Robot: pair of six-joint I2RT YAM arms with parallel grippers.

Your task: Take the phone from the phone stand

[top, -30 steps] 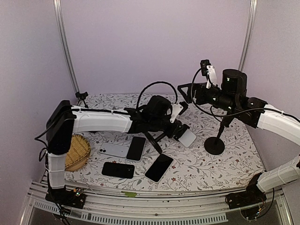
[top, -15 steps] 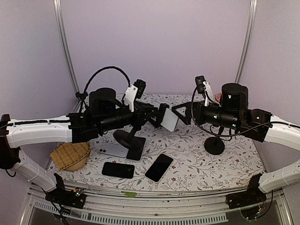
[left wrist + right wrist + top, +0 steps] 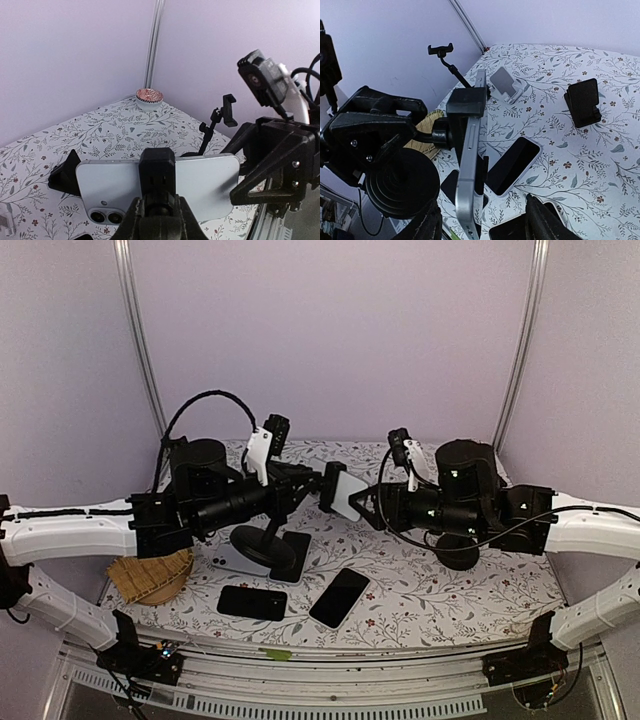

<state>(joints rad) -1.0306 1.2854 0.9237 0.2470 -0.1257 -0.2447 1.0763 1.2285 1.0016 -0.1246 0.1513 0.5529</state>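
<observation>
1. Top external view: the pale, flat rectangular phone hangs in mid-air between the two arms. It is well above the floral-patterned tabletop and held across its middle by the clamp of the black, round-based phone stand.
2. Left wrist view: the left claw is clenched on the stand's neck just under the clamp. The phone's long axis lies level and crosswise to this claw.
3. Right wrist view: the right claw is released, its fingers spread. The phone shows edge-on, with its long axis running along the claw's line of approach. Its near short end lies between the fingers, closer to one; contact cannot be told.
4. Judgement: the right arm is the free one and faces the phone's end. It could close on that end and draw the phone lengthwise out of the clamp.
5. Room: there is open air around the phone. The dark loose phones lie on the tabletop well below, clear of the pull path.
</observation>
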